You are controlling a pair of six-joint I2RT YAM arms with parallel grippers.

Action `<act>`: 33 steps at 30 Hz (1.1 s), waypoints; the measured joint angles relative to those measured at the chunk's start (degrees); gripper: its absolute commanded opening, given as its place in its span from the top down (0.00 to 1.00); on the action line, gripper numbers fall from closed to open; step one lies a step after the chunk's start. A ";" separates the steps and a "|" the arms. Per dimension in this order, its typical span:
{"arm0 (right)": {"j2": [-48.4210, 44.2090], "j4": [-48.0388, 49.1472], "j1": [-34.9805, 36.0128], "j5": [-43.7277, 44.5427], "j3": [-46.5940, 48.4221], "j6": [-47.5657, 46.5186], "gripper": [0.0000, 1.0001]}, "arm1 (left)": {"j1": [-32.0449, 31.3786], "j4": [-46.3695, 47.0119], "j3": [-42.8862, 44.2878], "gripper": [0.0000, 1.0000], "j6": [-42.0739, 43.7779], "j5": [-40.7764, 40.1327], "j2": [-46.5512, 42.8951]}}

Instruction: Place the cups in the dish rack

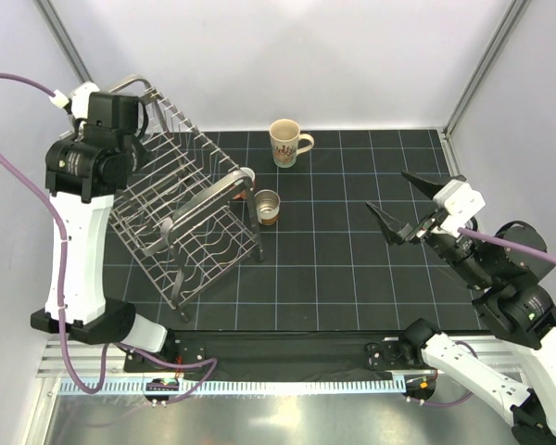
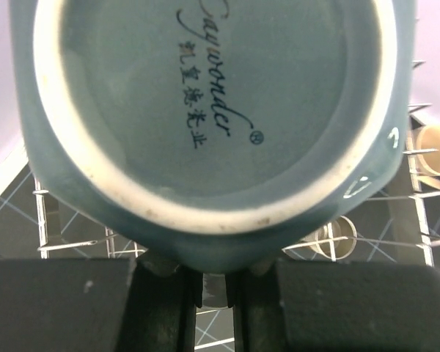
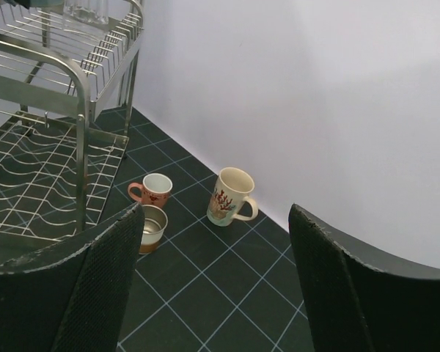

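The round base of the grey-teal tumbler (image 2: 205, 110) fills the left wrist view. My left gripper (image 2: 213, 287) is shut on a thin part of its lower edge, above the dish rack (image 1: 181, 209); from the top camera the arm hides the tumbler. The cream mug (image 1: 288, 142) stands at the back. The salmon-pink mug (image 3: 152, 192) and the small brown-based cup (image 1: 267, 206) sit beside the rack's right end. A clear glass (image 3: 88, 11) appears on the rack's upper tier. My right gripper (image 1: 410, 211) hangs open and empty, right of the cups.
The rack has two tiers and thick loop handles (image 1: 218, 190). White walls and metal frame posts (image 1: 477, 65) close in the dark tiled mat (image 1: 352, 278). Purple cables (image 1: 9, 83) trail from both arms.
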 measured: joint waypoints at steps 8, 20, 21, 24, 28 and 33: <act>0.02 2.01 0.00 -1.66 -1.88 0.72 0.20 | 1.97 0.00 -5.27 1.00 -1.22 -0.52 0.46; 0.59 2.86 0.00 -2.01 -3.26 1.09 0.20 | 5.86 0.66 -6.56 1.00 0.50 0.61 1.60; 0.63 2.91 0.00 -2.01 -3.28 1.07 0.20 | 6.23 0.85 -6.60 1.00 0.79 0.98 1.77; 0.92 2.97 0.00 -2.01 -3.32 1.09 0.20 | 7.15 1.33 -6.62 1.00 1.44 1.81 2.47; 1.25 3.06 0.00 -2.01 -3.85 1.09 0.20 | 7.98 1.68 -6.64 1.00 1.90 2.29 3.32; 1.53 3.04 0.00 -2.03 -4.13 1.22 0.20 | 8.74 2.05 -6.67 1.00 2.93 3.34 3.43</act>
